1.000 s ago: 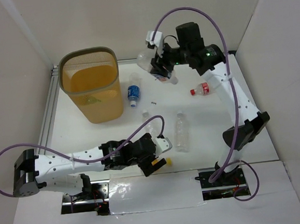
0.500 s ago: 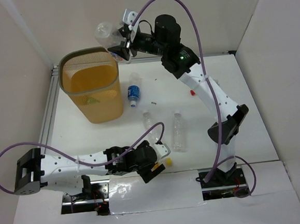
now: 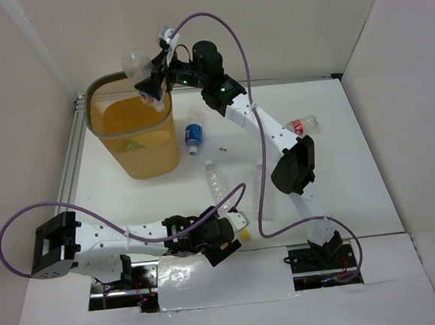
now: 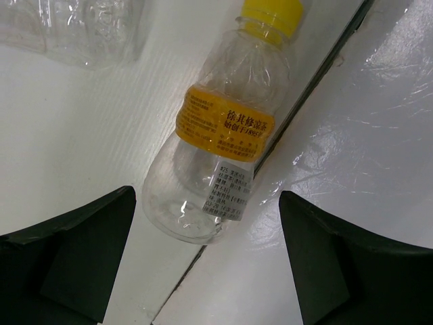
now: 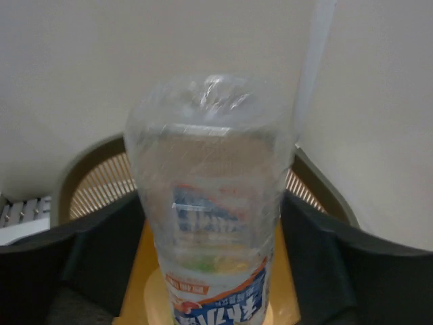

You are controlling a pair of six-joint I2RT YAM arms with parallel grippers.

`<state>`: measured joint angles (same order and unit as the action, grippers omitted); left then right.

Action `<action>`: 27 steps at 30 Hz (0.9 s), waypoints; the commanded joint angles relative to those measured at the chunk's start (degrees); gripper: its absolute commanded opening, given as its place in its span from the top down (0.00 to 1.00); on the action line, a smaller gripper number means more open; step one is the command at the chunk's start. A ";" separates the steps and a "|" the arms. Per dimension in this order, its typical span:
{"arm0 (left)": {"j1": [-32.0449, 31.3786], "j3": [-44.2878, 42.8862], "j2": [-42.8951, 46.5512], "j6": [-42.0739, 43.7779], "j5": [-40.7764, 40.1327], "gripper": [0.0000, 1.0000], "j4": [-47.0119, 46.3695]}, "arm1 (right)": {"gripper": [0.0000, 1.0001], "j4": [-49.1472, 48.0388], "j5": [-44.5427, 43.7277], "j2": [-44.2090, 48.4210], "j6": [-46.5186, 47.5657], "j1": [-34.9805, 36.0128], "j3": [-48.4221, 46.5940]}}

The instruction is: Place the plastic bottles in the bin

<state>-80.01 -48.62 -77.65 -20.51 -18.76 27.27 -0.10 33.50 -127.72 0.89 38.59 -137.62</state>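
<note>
The counter (image 3: 130, 207) is white and flat, with a metal rail (image 3: 69, 155) along its left edge; the tall orange bin (image 3: 149, 149) stands on it at the far left. A bottle with a blue label (image 3: 193, 134) lies just beside the bin; a tiny dark speck (image 3: 220, 149) sits near that bottle. A clear bottle (image 3: 216, 179) lies near the middle of the counter. A bottle with a red cap (image 3: 303, 126) lies on its side, well apart from the others on the right. A bottle with a yellow cap (image 4: 216, 135) lies at the near edge, along the seam where a shiny white sheet (image 4: 365, 122) begins.
</note>
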 commanded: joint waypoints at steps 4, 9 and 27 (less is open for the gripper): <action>-0.24 -0.77 -0.84 -1.99 -2.51 0.00 -1.33 | 0.00 -2.21 1.40 1.15 -2.12 -0.88 -4.75; -0.24 -1.30 -3.56 -0.32 -2.51 0.01 -3.27 | 0.00 0.44 1.40 7.47 -1.32 -6.13 -5.03; -0.24 0.99 -7.88 -0.84 -3.55 0.53 -6.98 | 0.00 38.91 17.93 22.60 9.20 -51.94 20.45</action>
<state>-80.05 -48.62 -86.67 -19.84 -21.67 19.49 23.92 46.83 -106.67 3.73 -10.74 -122.19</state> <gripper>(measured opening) 0.731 0.999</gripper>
